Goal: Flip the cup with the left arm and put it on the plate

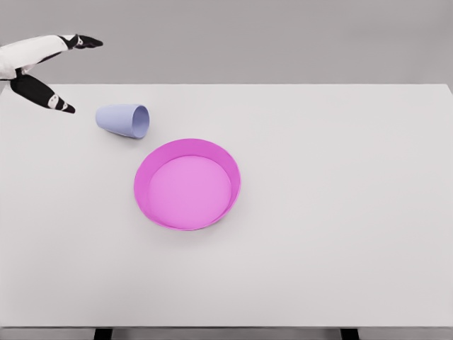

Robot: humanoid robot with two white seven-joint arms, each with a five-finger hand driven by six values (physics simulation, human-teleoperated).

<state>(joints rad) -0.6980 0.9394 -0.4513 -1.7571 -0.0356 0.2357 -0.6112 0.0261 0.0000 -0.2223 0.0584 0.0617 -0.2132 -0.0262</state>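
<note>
Now: left hand point(49, 71) fingers spread | cup point(124, 120) on side | plate point(145, 205) beside

Pale blue cup point(124, 120) is lying on its side, mouth facing right, just up-left of the empty pink plate point(187, 184).

Single head view, high, angled down onto white table point(340, 212), whole top visible.

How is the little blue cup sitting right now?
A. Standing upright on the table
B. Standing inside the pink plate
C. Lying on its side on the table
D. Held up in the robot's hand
C: the cup lies on its side on the table, beside the plate, with the open left hand apart from it.
</note>
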